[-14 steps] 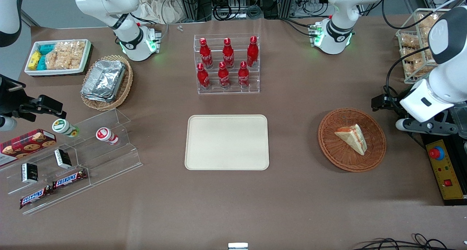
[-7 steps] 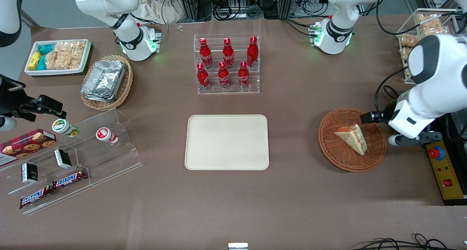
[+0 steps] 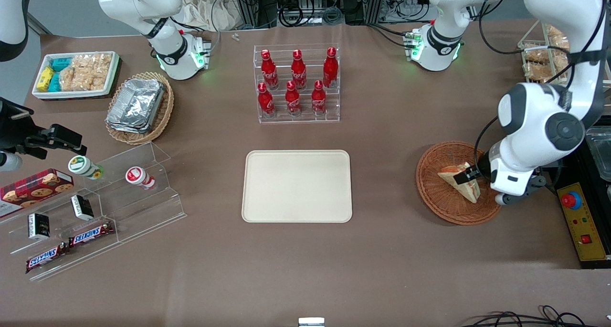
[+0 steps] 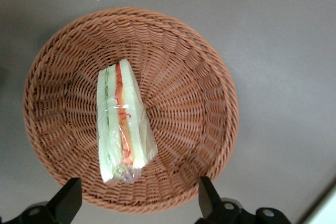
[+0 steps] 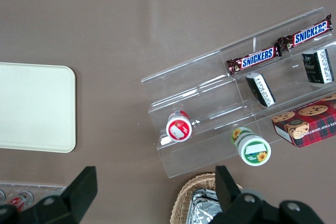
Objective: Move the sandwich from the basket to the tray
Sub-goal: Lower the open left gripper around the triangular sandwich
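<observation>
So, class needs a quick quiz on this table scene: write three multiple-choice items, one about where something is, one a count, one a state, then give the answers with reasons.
1. Where is the sandwich?
A. on the tray
B. in the basket
C. on the bare table

2. How many red bottles stand in the clear rack?
A. four
B. six
C. eight

3. How is the gripper?
A. open above the basket
B. shut on the sandwich
C. resting on the tray

Answers: 1 B, it lies on the weave of the basket while the tray is bare. 2 B, the red bottles form two rows of three in the clear rack. 3 A, the wrist view shows its fingers spread apart, touching nothing.
</observation>
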Robot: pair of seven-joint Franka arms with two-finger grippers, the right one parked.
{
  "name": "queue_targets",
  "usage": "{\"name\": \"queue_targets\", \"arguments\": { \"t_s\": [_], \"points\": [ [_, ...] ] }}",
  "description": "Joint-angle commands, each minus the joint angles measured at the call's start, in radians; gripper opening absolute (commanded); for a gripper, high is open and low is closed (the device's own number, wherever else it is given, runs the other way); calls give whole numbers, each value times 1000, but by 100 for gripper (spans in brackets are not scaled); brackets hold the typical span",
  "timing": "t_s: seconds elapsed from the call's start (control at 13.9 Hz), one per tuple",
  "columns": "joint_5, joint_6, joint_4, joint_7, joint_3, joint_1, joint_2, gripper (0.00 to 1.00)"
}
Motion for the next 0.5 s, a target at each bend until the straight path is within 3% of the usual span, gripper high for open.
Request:
{"name": "queue_targets", "arguments": {
  "t_s": [0.0, 0.43],
  "points": [
    [42, 64, -33, -119, 0, 1, 35, 100],
    [55, 96, -58, -196, 43, 3, 75, 100]
  ]
}}
